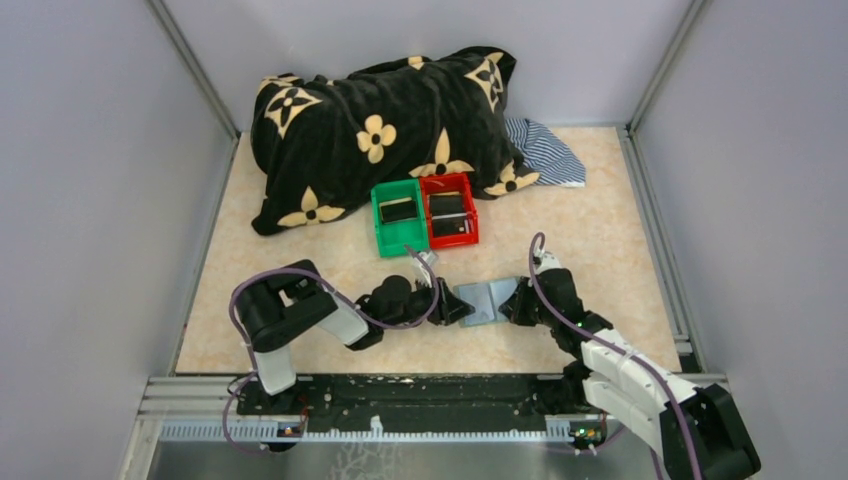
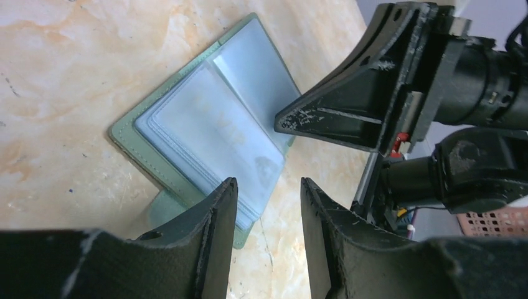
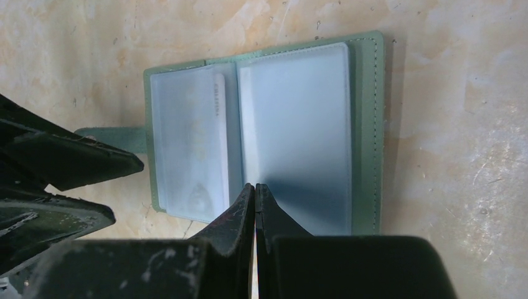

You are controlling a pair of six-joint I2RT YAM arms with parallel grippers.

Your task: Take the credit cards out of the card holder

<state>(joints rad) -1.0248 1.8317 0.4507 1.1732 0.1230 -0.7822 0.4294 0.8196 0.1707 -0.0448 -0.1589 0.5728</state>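
The grey-green card holder (image 1: 488, 300) lies open on the table between my two grippers, its blue-grey clear sleeves facing up (image 2: 212, 124) (image 3: 268, 131). A pale card (image 3: 190, 143) with faint print shows through the left sleeve. My left gripper (image 1: 455, 306) (image 2: 268, 187) is partly open and empty at the holder's left edge. My right gripper (image 1: 515, 300) (image 3: 255, 187) is shut, with its tips over the holder's near edge by the spine. Dark cards lie in the green bin (image 1: 398, 210) and the red bin (image 1: 447, 212).
The green bin (image 1: 385, 235) and red bin (image 1: 470, 205) stand side by side behind the holder. A black blanket with cream flowers (image 1: 380, 130) and a striped cloth (image 1: 545, 150) lie at the back. Grey walls close in both sides.
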